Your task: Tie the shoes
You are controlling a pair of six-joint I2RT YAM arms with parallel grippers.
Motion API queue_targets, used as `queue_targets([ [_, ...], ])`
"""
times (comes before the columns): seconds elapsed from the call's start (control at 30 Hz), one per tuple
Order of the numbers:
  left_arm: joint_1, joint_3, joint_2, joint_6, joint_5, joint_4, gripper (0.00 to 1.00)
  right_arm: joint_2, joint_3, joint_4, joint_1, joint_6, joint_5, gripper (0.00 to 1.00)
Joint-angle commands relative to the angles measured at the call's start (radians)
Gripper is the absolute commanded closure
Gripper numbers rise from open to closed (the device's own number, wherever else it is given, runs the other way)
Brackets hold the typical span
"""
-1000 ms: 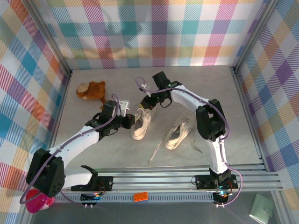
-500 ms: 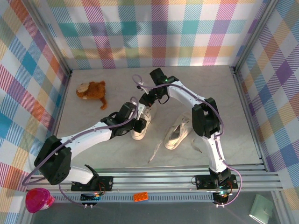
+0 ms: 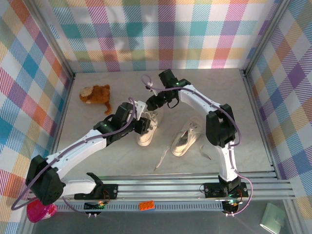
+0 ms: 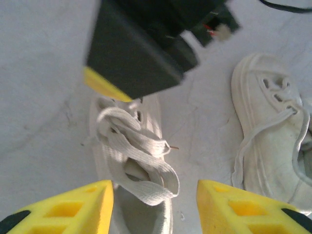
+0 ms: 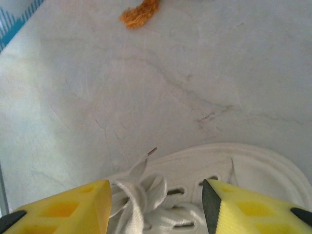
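Hazard 1: the laces [image 4: 139,163] on the first shoe [image 3: 145,132] lie in slack crossings, not a firm knot. A careless grip could catch the wrong strand or pull a loop out.

Hazard 2: both wrists work over this 1 shoe. The right wrist housing [image 4: 141,53] sits close to the left jaws, so contact between the arms is possible.

Hazard 3: the shoe looks light and may slide on the desk [image 3: 253,122] under lace tension.

The second shoe [image 3: 184,139] lies just beside the first, with its laces untied.

Pose: the left arm [image 3: 83,146] stretches diagonally from its base. The left jaws are apart and hold nothing, above the shoe opening. The right arm [image 3: 200,100] folds back at its elbow toward the left. The right jaws are apart and empty, above the eyelets.
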Motion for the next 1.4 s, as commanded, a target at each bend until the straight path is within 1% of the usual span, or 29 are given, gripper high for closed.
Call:
queue_targets([
  [0.0,0.052,0.023,-0.051,-0.01,-0.027,-0.065,0.51,-0.141,-0.086,0.049,0.006,0.143,0.08,0.46],
  [0.07,0.092,0.025,-0.069,-0.039,-0.014,-0.068,0.51,-0.206,-0.178,0.075,0.009,0.21,0.105,0.46],
  [0.13,0.15,0.033,-0.075,-0.083,0.017,-0.075,0.46,-0.28,-0.284,0.096,0.027,0.276,0.141,0.46],
  [0.2,0.219,0.055,-0.048,-0.107,0.086,-0.096,0.43,-0.344,-0.382,0.108,0.066,0.328,0.196,0.45],
  [0.23,0.253,0.075,-0.023,-0.111,0.137,-0.106,0.41,-0.374,-0.429,0.115,0.089,0.358,0.224,0.44],
  [0.3,0.316,0.127,0.056,-0.074,0.298,-0.136,0.4,-0.416,-0.512,0.134,0.136,0.425,0.256,0.43],
  [0.33,0.334,0.167,0.11,-0.048,0.362,-0.159,0.4,-0.429,-0.546,0.148,0.166,0.457,0.268,0.42],
  [0.43,0.353,0.255,0.25,0.013,0.479,-0.182,0.4,-0.433,-0.606,0.191,0.229,0.516,0.299,0.4],
  [0.5,0.356,0.295,0.324,0.031,0.543,-0.17,0.4,-0.418,-0.612,0.205,0.249,0.532,0.321,0.39],
  [0.63,0.359,0.361,0.451,0.034,0.596,-0.146,0.39,-0.383,-0.6,0.228,0.259,0.537,0.349,0.38],
  [0.7,0.363,0.384,0.491,0.024,0.612,-0.141,0.4,-0.361,-0.578,0.226,0.259,0.535,0.348,0.38],
  [0.87,0.379,0.392,0.522,-0.009,0.623,-0.095,0.4,-0.291,-0.508,0.198,0.259,0.517,0.356,0.37],
  [1.0,0.399,0.406,0.541,-0.022,0.626,-0.089,0.4,-0.237,-0.456,0.185,0.259,0.509,0.338,0.37],
  [1.03,0.404,0.407,0.545,-0.027,0.631,-0.083,0.4,-0.23,-0.452,0.187,0.259,0.508,0.335,0.39],
  [1.07,0.41,0.409,0.547,-0.032,0.635,-0.078,0.4,-0.227,-0.451,0.187,0.259,0.506,0.338,0.44],
  [1.13,0.414,0.411,0.552,-0.041,0.635,-0.075,0.4,-0.228,-0.458,0.182,0.259,0.501,0.35,0.56],
  [1.2,0.42,0.412,0.557,-0.053,0.634,-0.071,0.4,-0.231,-0.468,0.17,0.259,0.492,0.363,0.7],
  [1.3,0.428,0.405,0.564,-0.075,0.653,-0.052,0.4,-0.253,-0.498,0.169,0.259,0.484,0.377,0.87],
  [1.37,0.431,0.401,0.574,-0.09,0.671,-0.041,0.4,-0.271,-0.527,0.183,0.259,0.483,0.377,0.91],
])
